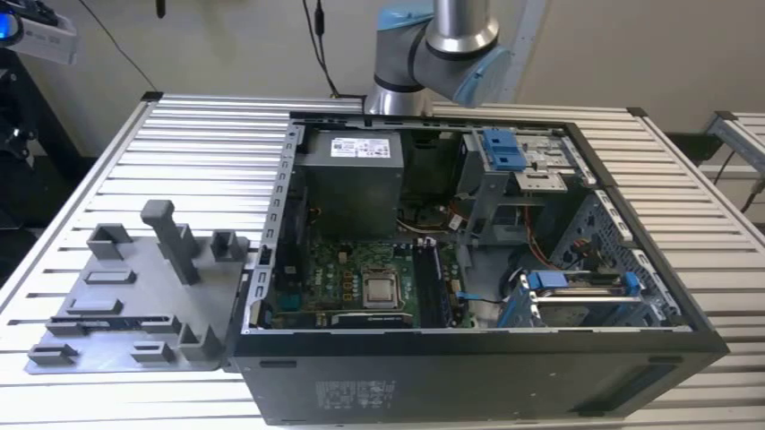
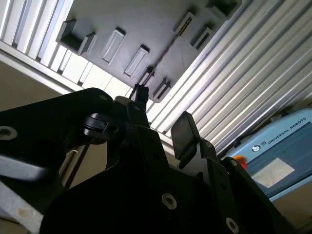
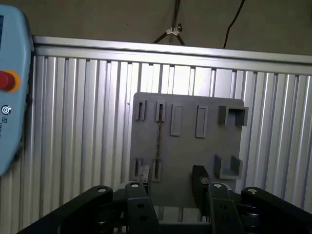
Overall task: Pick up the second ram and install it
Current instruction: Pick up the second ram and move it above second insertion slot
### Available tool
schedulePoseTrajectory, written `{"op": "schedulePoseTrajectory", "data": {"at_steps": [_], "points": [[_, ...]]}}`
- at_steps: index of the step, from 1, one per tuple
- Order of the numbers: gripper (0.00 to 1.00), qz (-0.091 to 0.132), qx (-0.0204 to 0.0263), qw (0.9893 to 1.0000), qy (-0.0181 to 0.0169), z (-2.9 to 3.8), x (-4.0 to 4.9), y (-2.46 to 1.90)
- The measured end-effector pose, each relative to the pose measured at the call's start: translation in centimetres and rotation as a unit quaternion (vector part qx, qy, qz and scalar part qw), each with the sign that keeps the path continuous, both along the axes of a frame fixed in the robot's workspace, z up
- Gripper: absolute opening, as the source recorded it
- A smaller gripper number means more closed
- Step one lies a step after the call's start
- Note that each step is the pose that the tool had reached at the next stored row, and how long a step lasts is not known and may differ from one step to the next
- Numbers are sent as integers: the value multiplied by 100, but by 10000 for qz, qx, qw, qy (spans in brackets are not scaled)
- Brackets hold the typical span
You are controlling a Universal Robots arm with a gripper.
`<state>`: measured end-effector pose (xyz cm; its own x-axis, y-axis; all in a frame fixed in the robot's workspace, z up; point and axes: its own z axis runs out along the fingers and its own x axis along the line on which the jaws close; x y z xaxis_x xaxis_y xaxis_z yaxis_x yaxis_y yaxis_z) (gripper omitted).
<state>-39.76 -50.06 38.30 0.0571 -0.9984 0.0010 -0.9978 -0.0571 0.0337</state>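
Hovering over the grey holder plate, gripper part open, empty.
Second ram on edge in plate slots, ahead of the fingertips; long axis square to closing line. Plate: lower left of exterior view.

Arm: shown in the exterior view as a grey joint housing, from which a silver tube is carried straight up past the upper edge.
Joint cap: a light-blue cap is fitted on the housing's side toward the exterior view's right.
Gripper: black-bodied and seen from behind in the first wrist view; in the second wrist view the gripper is seen from close behind and to one side.
Fingers: two are presented, pointed away from the cameras; the jaws are held apart with a gap left between them.
Linkage: black bolted links are spread to either side of the fingers.
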Motion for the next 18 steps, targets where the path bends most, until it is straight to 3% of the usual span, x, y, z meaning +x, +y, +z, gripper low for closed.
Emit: {"op": "schedulePoseTrajectory", "data": {"at_steps": [9,12,16,18], "points": [[48,-10,9,10000,-12,-10,0,2],[48,-28,64,10000,-12,-33,-1,1],[48,-46,202,9998,-12,-62,0,1],[48,-74,212,9997,-9,-85,-1,2]]}}
